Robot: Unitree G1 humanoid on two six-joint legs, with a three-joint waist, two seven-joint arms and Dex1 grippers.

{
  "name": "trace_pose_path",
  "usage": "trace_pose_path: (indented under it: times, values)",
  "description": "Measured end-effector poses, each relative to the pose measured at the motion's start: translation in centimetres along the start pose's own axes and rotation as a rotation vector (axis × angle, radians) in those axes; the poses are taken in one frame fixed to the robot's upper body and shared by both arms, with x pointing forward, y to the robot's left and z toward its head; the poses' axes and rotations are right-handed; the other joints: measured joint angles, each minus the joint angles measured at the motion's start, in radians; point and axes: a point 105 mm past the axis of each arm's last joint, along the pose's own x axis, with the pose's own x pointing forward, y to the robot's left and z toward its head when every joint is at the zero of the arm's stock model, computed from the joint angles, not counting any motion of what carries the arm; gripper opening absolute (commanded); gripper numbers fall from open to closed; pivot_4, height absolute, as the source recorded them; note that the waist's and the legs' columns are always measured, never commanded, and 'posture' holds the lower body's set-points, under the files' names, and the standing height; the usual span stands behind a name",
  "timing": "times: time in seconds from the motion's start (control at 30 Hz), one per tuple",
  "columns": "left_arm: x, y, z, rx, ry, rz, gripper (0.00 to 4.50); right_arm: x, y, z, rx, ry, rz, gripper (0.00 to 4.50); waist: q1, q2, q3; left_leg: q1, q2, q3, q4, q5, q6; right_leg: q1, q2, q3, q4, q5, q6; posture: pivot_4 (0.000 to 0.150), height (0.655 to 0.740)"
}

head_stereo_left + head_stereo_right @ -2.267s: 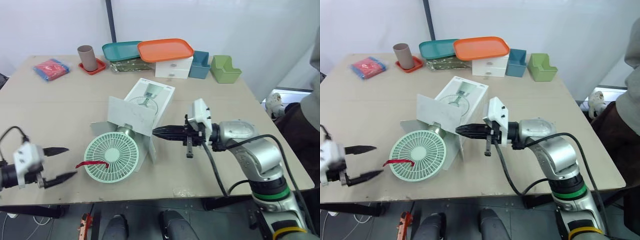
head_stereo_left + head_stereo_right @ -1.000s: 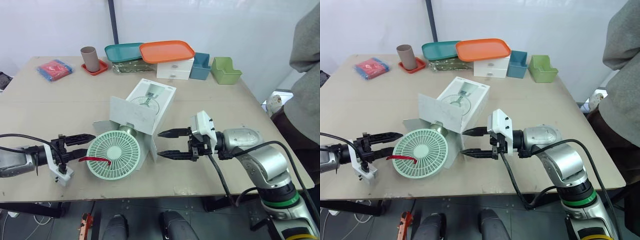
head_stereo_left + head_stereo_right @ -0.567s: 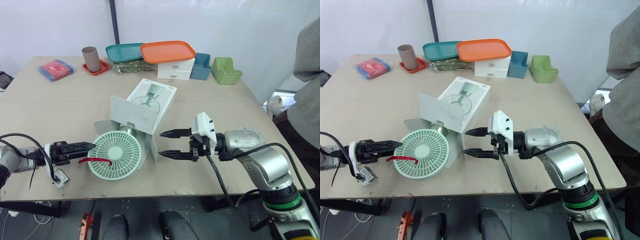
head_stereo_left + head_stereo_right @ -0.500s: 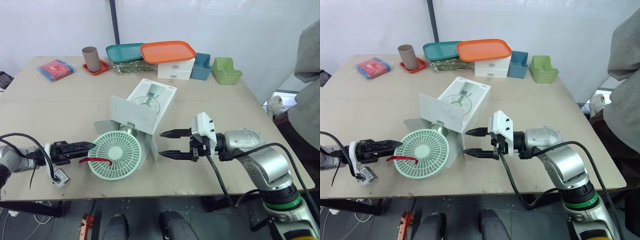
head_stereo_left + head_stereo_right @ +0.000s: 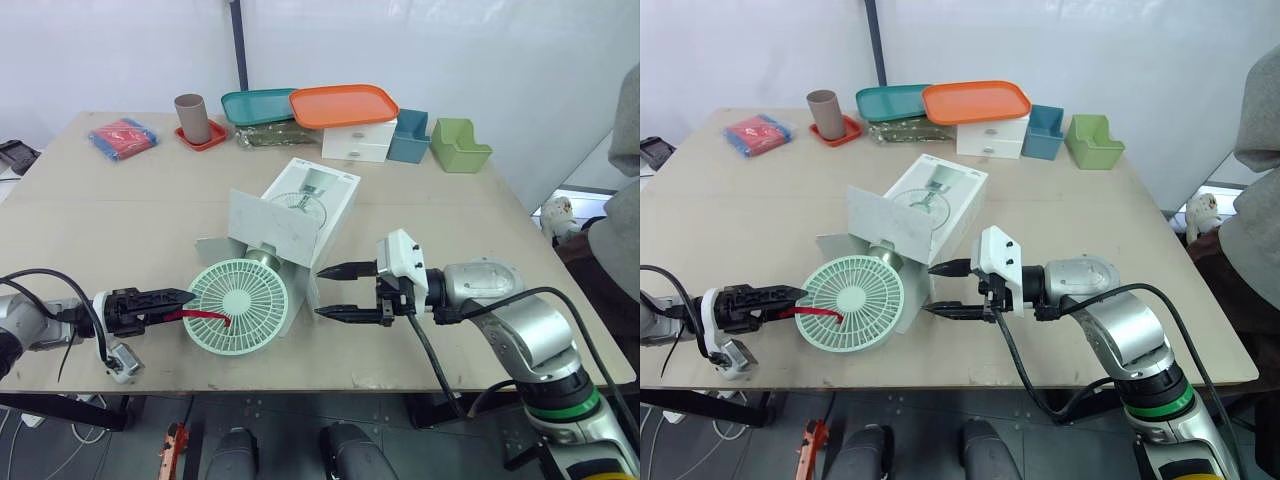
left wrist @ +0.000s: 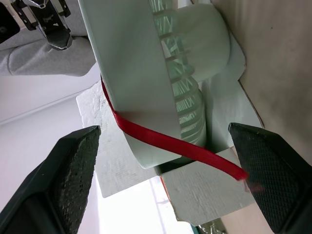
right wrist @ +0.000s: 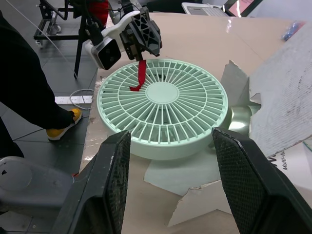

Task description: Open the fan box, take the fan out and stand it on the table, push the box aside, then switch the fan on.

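Observation:
The white fan box [image 5: 312,203] lies on the table with its near end flaps open. The mint-green fan [image 5: 237,318] sticks out of that end, grille facing me, with a red strap [image 5: 206,316] across its left side. My left gripper [image 5: 186,303] is at the fan's left rim, open, and in the left wrist view the rim [image 6: 141,92] and the strap [image 6: 161,141] lie between its fingers. My right gripper [image 5: 320,292] is open just right of the box's front flap [image 5: 298,300], pointing at the fan [image 7: 163,102].
Along the table's far edge stand a brown cup [image 5: 192,118], a teal tray [image 5: 256,105], an orange tray [image 5: 339,105] on white drawers [image 5: 358,145], a blue bin [image 5: 410,138] and a green bin [image 5: 460,146]. A red packet [image 5: 123,134] lies far left. A person [image 5: 626,190] stands at the right.
My left gripper has turned at the wrist and edged in onto the fan's left rim by the red strap. The right gripper has opened halfway and moved a little. The whole picture has shifted slightly.

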Motion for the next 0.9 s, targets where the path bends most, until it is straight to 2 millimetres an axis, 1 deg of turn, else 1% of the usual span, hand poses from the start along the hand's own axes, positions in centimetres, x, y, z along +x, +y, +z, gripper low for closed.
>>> trace_pose_path:
  times: [0.2,0.43,0.47,0.53,0.57,0.6,0.7,0.87,0.9]
  values:
    - [1.0,0.0,-0.1,-0.002,-0.016,0.018,4.5,0.0,0.0,0.0,-0.002,-0.001,-0.002,2.68,0.0,0.0,0.0,0.0,0.0,0.0,0.0,0.002,-0.001,0.0,0.0,0.0,0.001,0.001,0.0,0.15,0.74]
    - [1.8,-0.6,0.0,-0.026,-0.026,0.018,4.5,0.0,-0.1,-0.1,0.002,0.002,-0.013,2.68,0.001,0.0,0.0,0.0,-0.001,0.0,0.0,0.002,-0.001,0.0,0.0,0.001,0.001,0.001,0.0,0.15,0.74]
    - [2.1,-0.7,0.1,-0.029,-0.033,0.024,4.08,0.0,-0.1,-0.1,0.002,0.002,-0.015,2.72,0.001,0.0,0.0,0.0,-0.001,0.0,0.0,0.002,-0.001,0.0,0.0,0.001,0.001,0.001,0.001,0.15,0.74]
    - [2.5,-0.7,0.3,-0.033,-0.046,0.033,3.78,0.0,-0.1,-0.2,0.005,0.002,-0.022,2.72,0.001,-0.001,0.0,0.0,-0.001,0.0,0.0,0.002,-0.001,0.0,0.0,0.001,0.001,0.001,0.001,0.15,0.74]
    - [2.8,-0.7,0.3,-0.039,-0.053,0.04,3.29,0.0,-0.1,-0.3,0.011,0.005,-0.025,2.72,0.001,-0.001,0.0,0.001,-0.001,0.0,0.0,0.002,-0.001,0.0,0.0,0.001,0.001,0.001,0.001,0.15,0.74]
    - [2.9,-0.7,0.3,-0.044,-0.053,0.042,3.03,-0.1,-0.1,-0.4,0.015,0.007,-0.026,2.72,0.001,-0.001,0.0,0.001,-0.001,0.0,0.0,0.002,-0.001,0.0,0.0,0.001,0.001,0.001,0.001,0.15,0.74]
    - [3.1,-0.5,-0.1,-0.044,-0.036,0.054,3.03,-0.2,0.0,-0.6,0.022,0.015,-0.028,2.72,0.001,-0.001,-0.001,0.001,-0.001,0.0,0.0,0.002,-0.001,0.001,0.0,0.001,0.001,0.001,0.001,0.15,0.74]
    - [3.2,-0.6,-0.1,-0.052,-0.036,0.056,3.03,-0.2,0.1,-0.6,0.017,0.02,-0.027,2.72,0.001,-0.001,-0.001,0.001,-0.001,0.0,0.0,0.002,-0.001,0.001,0.0,0.002,0.001,0.001,0.001,0.15,0.74]
    - [3.3,-0.6,0.0,-0.054,-0.037,0.059,2.53,-0.2,0.1,-0.6,0.017,0.02,-0.026,2.72,0.001,-0.001,-0.001,0.001,-0.001,0.0,0.0,0.002,-0.001,0.001,0.0,0.002,0.001,0.001,0.001,0.15,0.74]
